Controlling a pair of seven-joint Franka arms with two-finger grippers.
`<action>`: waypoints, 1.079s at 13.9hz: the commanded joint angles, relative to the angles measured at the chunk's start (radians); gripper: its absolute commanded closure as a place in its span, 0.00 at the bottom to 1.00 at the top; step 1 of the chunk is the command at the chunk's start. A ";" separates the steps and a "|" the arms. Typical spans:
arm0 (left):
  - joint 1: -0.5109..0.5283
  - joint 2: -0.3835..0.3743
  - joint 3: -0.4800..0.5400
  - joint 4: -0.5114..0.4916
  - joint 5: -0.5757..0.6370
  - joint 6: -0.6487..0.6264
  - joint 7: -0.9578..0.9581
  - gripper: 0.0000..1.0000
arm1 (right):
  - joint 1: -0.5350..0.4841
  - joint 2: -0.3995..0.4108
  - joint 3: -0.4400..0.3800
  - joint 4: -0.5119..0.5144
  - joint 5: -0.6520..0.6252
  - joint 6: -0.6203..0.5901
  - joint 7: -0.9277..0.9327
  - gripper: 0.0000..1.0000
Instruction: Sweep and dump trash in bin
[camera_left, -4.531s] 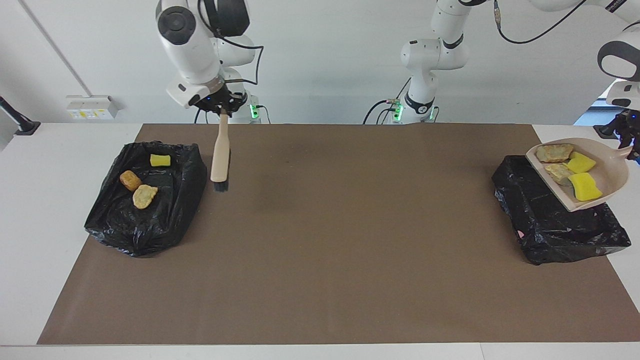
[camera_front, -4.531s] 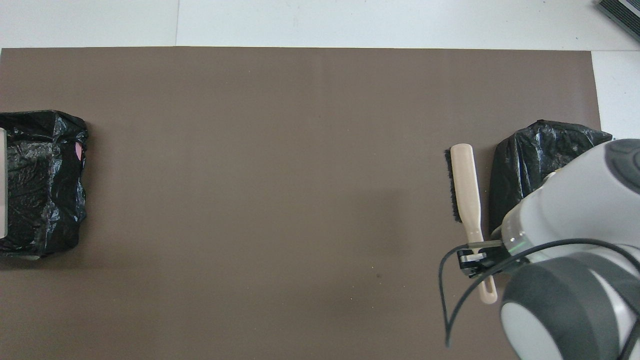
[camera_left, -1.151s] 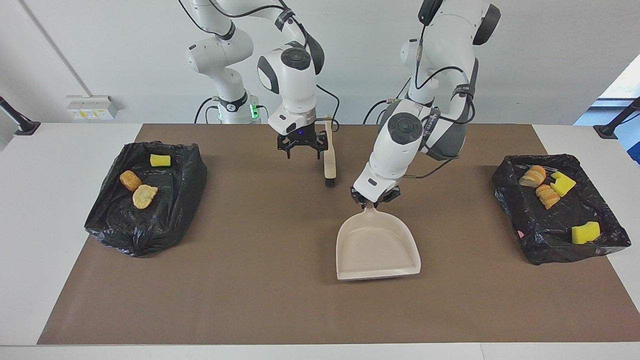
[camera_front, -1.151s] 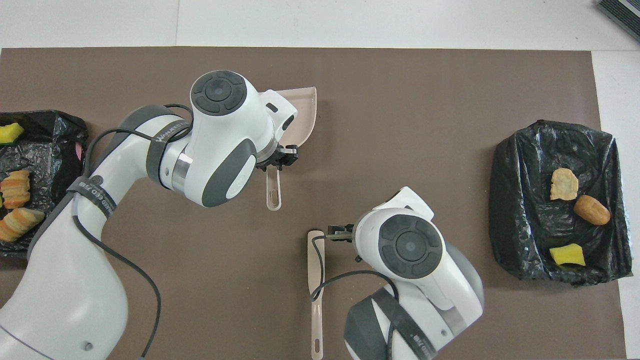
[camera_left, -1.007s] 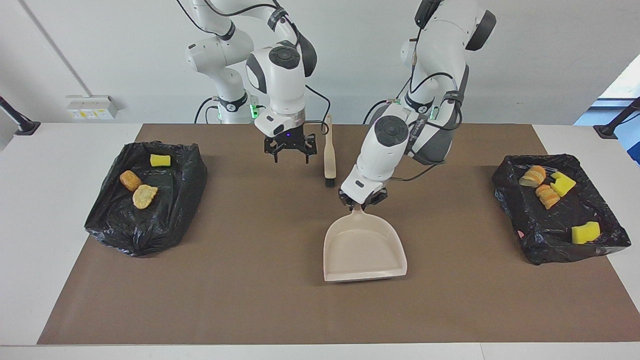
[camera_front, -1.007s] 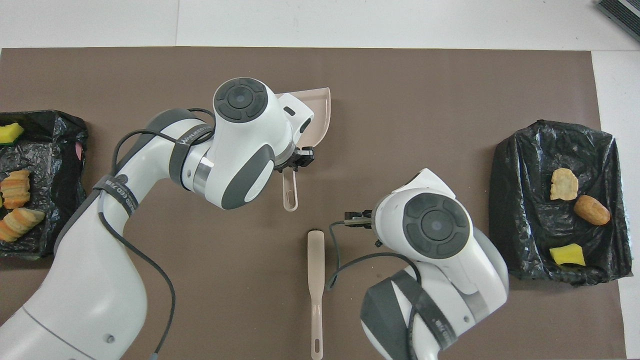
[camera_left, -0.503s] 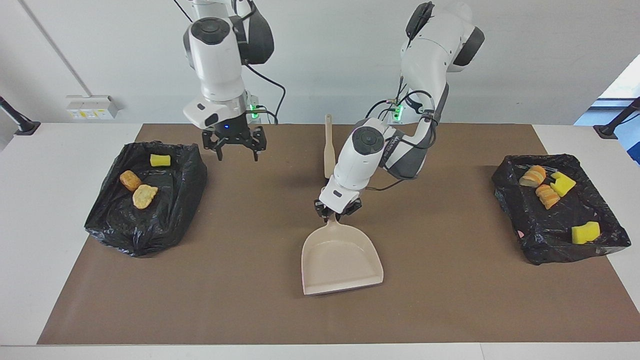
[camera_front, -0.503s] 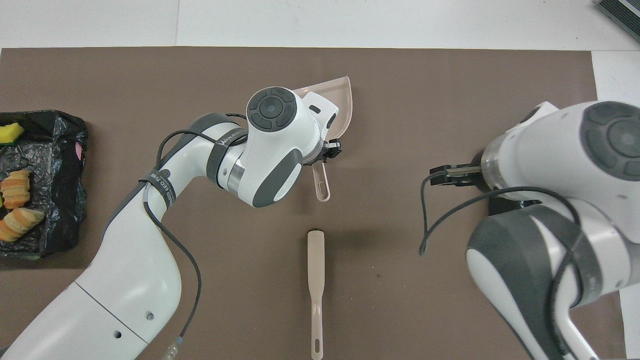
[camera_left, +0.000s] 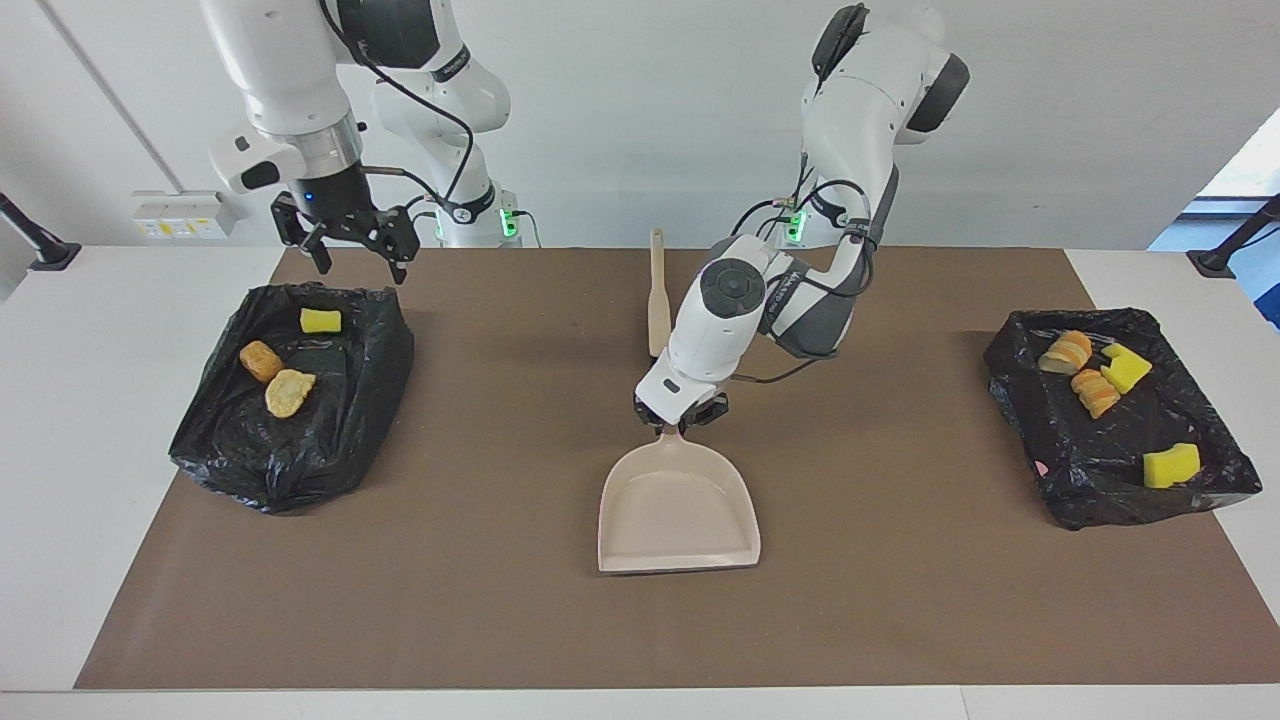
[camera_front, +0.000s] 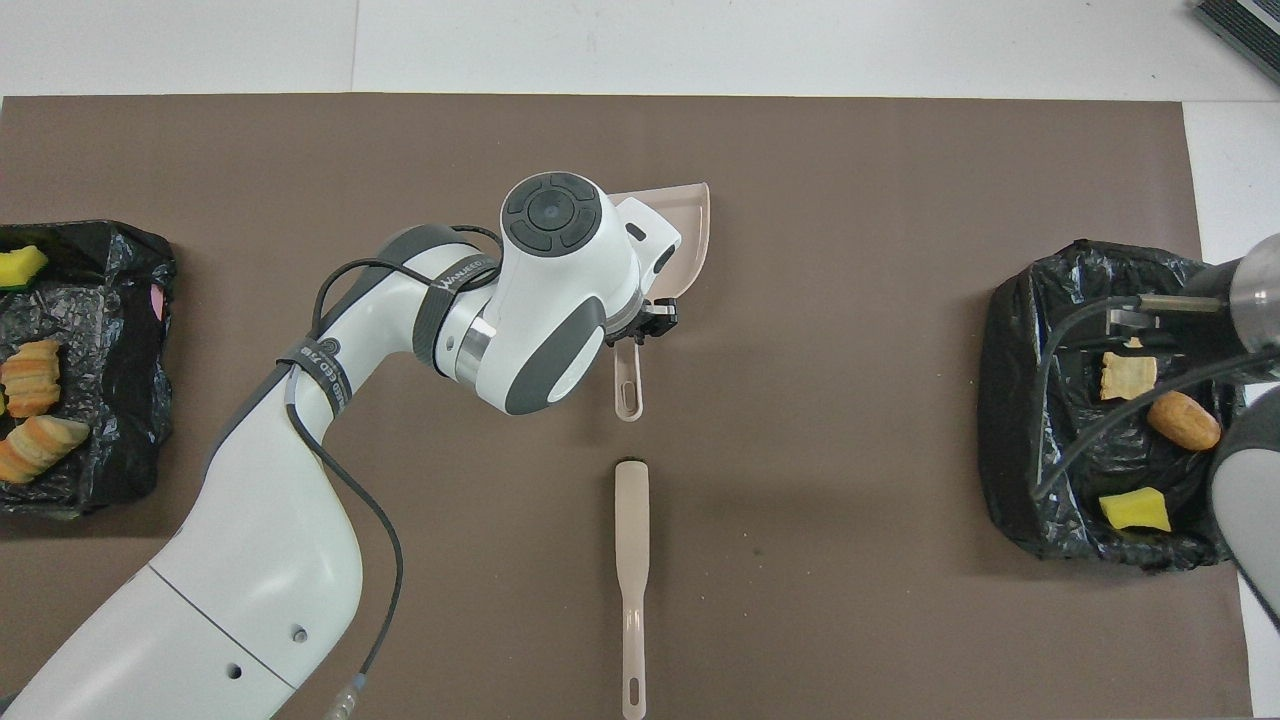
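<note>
Facing view, change: we note the right gripper (camera_left: 347, 250) has swung away from the brush (camera_left: 657, 300) and now hangs over the robot-side edge of the black bag (camera_left: 290, 400) at the right arm's end, jaws spread wide and empty.
Facing view, dustpan: the beige dustpan (camera_left: 677, 505) has shifted slightly toward the right arm's end and sits squarer, flat on the brown mat (camera_left: 500, 600).
Left gripper: the left gripper (camera_left: 682, 415) remains clamped tight on the dustpan handle.
Overhead view, extra: we see the full brush (camera_front: 632, 580) lying free, its head end just short of the dustpan handle tip (camera_front: 627, 390); the left arm hides most of the pan.
Facing view, extra: both grippers show plainly; overhead, the right one shows over the right arm's bag.
Trash versus tool: three chunks (camera_left: 280, 365) lie in that bag; four (camera_left: 1100, 385) lie in the other black bag (camera_left: 1100, 470) at the left arm's end. We find all well apart from dustpan and brush.
</note>
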 joint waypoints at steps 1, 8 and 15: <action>-0.008 -0.006 0.001 0.019 0.003 -0.033 0.016 0.76 | -0.018 -0.017 -0.025 0.064 0.010 -0.101 -0.021 0.00; 0.024 -0.122 0.007 -0.049 0.006 -0.095 0.029 0.03 | -0.058 -0.001 -0.053 0.054 0.092 -0.073 -0.087 0.00; 0.050 -0.354 0.093 -0.213 0.050 -0.240 0.142 0.00 | -0.049 -0.020 -0.056 0.024 0.035 -0.050 -0.181 0.00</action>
